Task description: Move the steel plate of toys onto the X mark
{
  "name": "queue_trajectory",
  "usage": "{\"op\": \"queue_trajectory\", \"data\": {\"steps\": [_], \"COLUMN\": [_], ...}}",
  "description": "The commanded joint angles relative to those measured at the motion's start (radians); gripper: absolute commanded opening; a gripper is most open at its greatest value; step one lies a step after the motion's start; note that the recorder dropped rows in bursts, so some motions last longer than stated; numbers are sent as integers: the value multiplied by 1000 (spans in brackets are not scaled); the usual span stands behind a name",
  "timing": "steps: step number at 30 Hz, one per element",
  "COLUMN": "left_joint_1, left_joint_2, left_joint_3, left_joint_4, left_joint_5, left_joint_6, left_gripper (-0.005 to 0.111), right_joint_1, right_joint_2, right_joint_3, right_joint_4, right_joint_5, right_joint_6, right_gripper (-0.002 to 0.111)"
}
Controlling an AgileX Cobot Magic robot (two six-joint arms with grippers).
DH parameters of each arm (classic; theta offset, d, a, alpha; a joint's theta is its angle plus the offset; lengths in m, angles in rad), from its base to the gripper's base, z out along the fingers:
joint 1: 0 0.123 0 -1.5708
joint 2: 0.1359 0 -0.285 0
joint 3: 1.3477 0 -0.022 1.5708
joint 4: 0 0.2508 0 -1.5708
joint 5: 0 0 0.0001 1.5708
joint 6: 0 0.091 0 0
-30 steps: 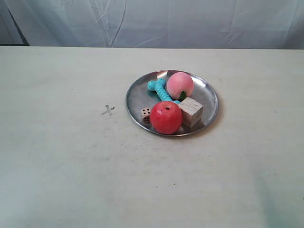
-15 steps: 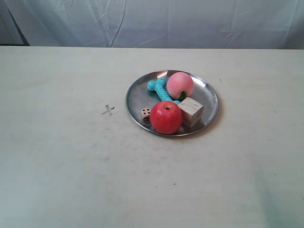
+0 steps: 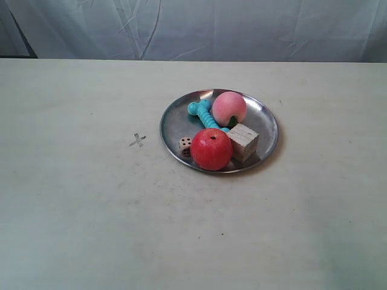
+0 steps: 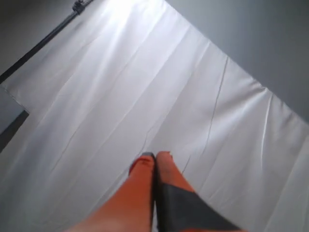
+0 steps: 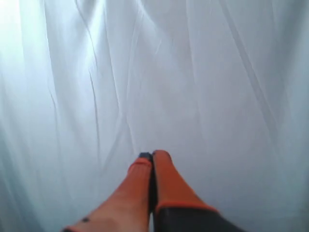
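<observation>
Steel plate [image 3: 173,124] of toys [image 3: 211,148] on bench [image 3: 72,211], just beside X mark [image 3: 138,140], left gripper [image 4: 155,157] and right gripper [image 5: 150,155] both pinched closed, facing white curtain [image 5: 203,72], plate outside both wrist views

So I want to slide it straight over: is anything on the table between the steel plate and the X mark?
Nothing visible. Only bare tabletop lies between the steel plate and the X mark. The die, the toy nearest the mark, sits inside the plate's rim.

Exterior overlooks table [image 3: 72,211], wrist views face backdrop [image 4: 120,72]
</observation>
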Motion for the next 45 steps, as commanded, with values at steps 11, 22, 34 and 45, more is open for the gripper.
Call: {"op": "queue_trajectory", "data": {"steps": [11, 22, 34, 45], "left_joint_1": [0, -2, -2, -165], "left_joint_2": [192, 1051, 1741, 1988], "left_joint_3": [-131, -778, -1265, -1291], "left_joint_4": [-203, -169, -436, -733], "left_joint_5": [492, 1004, 1395, 1337], "left_joint_6": [-29, 468, 673, 802], "left_gripper": [0, 0, 15, 60], "right_joint_1": [-4, -4, -6, -6], "right_joint_2": [93, 1011, 1848, 2150], "right_joint_3": [-121, -886, -1674, -1918], "right_joint_4": [393, -152, 89, 182], "right_joint_5": [324, 829, 1337, 1483], "right_joint_6": [297, 174, -263, -311], "right_gripper": [-1, -1, 16, 50]}}
